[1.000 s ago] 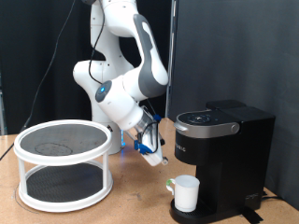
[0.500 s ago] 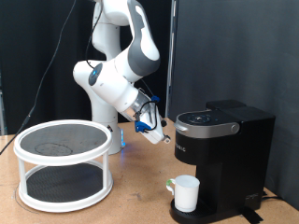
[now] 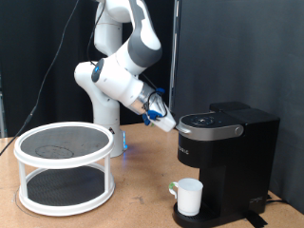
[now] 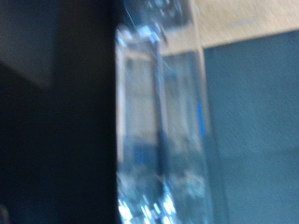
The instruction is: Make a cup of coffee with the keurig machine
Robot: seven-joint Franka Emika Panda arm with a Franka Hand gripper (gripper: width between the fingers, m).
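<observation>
The black keurig machine point(image 3: 226, 152) stands at the exterior view's right with its lid down. The small white cup point(image 3: 189, 197) sits on its round drip base under the spout. My gripper point(image 3: 163, 121) hangs in the air just beside the machine's upper edge, on the exterior view's left of it, at lid height. Nothing shows between its fingers there. The wrist view is blurred: a pale finger point(image 4: 154, 131) shows beside a dark mass, and the gap between the fingers cannot be made out.
A white two-tier round rack point(image 3: 65, 163) with dark mesh shelves stands at the exterior view's left on the wooden table point(image 3: 133, 204). The arm's white base point(image 3: 106, 123) rises behind it. A black curtain hangs at the back.
My gripper has risen from low beside the machine, near cup height, and swung toward the exterior view's right, up to the machine's lid level. The cup and machine have not moved.
</observation>
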